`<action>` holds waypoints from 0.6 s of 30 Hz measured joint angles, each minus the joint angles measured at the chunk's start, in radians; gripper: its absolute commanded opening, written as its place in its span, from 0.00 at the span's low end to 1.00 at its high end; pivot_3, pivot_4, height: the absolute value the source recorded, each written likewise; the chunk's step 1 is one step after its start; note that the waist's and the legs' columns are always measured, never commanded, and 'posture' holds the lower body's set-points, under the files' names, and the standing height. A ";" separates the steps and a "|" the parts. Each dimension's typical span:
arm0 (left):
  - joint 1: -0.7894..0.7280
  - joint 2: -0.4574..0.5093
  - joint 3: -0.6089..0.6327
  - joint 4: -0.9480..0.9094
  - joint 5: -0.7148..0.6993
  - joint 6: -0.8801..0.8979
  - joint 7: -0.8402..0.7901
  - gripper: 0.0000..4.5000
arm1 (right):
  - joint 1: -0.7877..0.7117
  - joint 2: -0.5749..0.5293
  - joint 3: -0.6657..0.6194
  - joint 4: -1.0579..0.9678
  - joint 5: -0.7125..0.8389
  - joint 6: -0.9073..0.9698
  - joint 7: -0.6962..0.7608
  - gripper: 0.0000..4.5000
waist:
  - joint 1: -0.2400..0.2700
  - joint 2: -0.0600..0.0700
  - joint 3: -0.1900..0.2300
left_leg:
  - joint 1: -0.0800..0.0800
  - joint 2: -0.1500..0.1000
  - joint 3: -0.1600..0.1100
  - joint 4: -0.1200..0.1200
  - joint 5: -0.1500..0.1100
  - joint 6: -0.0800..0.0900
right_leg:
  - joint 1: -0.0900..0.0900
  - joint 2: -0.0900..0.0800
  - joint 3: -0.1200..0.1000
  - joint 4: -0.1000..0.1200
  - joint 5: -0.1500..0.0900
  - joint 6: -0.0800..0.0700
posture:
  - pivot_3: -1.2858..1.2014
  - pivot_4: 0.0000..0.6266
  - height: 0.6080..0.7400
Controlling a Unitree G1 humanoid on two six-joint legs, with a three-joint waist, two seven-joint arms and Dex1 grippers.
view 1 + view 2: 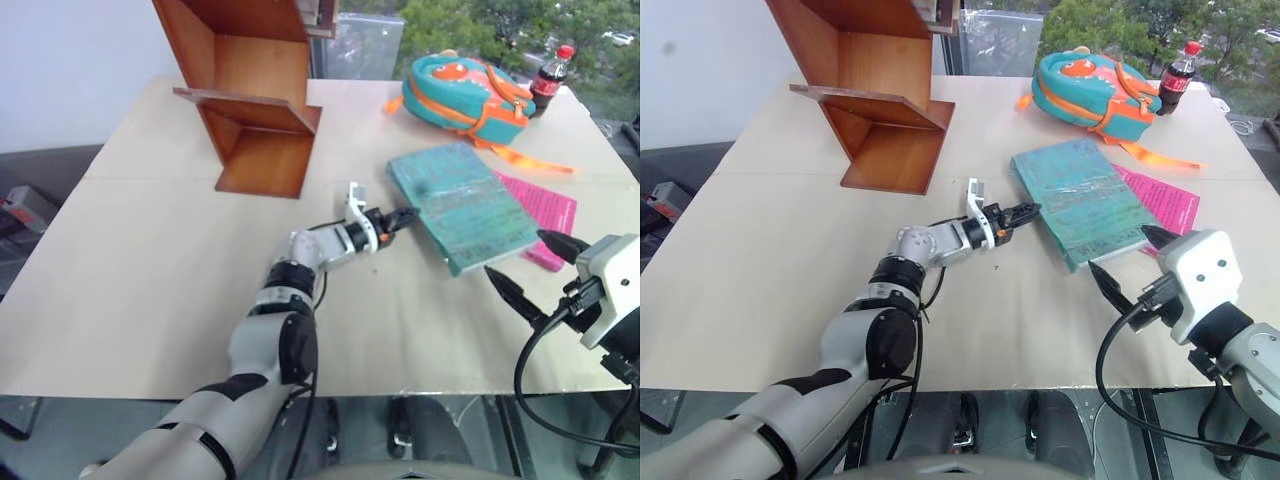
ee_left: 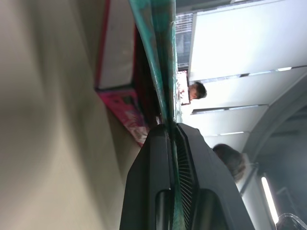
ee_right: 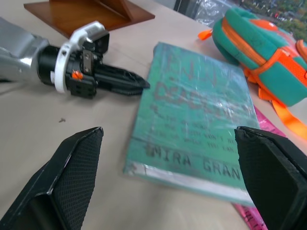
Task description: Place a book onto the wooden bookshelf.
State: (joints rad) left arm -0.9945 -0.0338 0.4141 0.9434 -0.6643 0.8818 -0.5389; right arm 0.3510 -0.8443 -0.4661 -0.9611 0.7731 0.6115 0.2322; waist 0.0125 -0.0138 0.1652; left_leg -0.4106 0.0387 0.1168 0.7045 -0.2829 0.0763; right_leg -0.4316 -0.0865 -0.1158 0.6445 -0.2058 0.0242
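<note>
Up close, left wrist view shows left pincer (image 2: 169, 139) nearly closed against book (image 1: 462, 204) edge; grip unclear. Book flat on desk (image 1: 150, 260), long axis 11-to-5. Right pincer (image 1: 527, 270) wide, empty.

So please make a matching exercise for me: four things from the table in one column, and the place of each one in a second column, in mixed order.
Things:
1. book
2. pink book
3. backpack
4. wooden bookshelf

Places:
A. on the table at its far left part, holding no book
B. lying flat, its near-left edge at the tips of the left gripper
C. at the far edge, beside a cola bottle
D. partly under the teal book

Pairs: 1-B, 2-D, 3-C, 4-A
</note>
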 measured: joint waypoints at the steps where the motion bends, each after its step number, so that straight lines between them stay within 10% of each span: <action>1: 0.003 0.005 0.000 0.000 0.000 0.003 0.001 0.46 | 0.000 0.006 0.000 -0.001 -0.002 0.003 0.001 1.00 | 0.000 0.000 0.000 | 0.000 0.000 0.000 0.000 0.000 0.000 | 0.000 0.000 0.000 0.000 0.000 0.000 | 0.52 0.24 1.00; 5: 0.001 0.009 0.008 0.006 -0.005 0.013 -0.003 0.89 | 0.000 0.024 -0.003 -0.010 -0.010 0.017 0.003 1.00 | 0.001 0.000 0.000 | 0.000 0.000 0.000 0.000 0.000 0.000 | 0.000 0.000 0.000 0.000 0.000 0.000 | 0.52 0.24 1.00; 18: -0.138 -0.037 -0.003 0.256 0.061 -0.099 -0.119 0.89 | 0.105 0.021 -0.027 -0.052 0.012 -0.033 0.039 1.00 | 0.008 -0.001 0.000 | -0.003 -0.001 -0.002 0.001 0.000 0.000 | 0.000 -0.001 -0.002 -0.001 0.000 0.000 | 0.52 0.24 1.00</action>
State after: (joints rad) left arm -1.1326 -0.0703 0.4116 1.1998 -0.6038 0.7827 -0.6574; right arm 0.4564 -0.8234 -0.4930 -1.0130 0.7853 0.5782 0.2708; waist 0.0209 -0.0143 0.1650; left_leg -0.4133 0.0374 0.1148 0.7053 -0.2830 0.0765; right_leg -0.4318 -0.0876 -0.1183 0.6437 -0.2058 0.0243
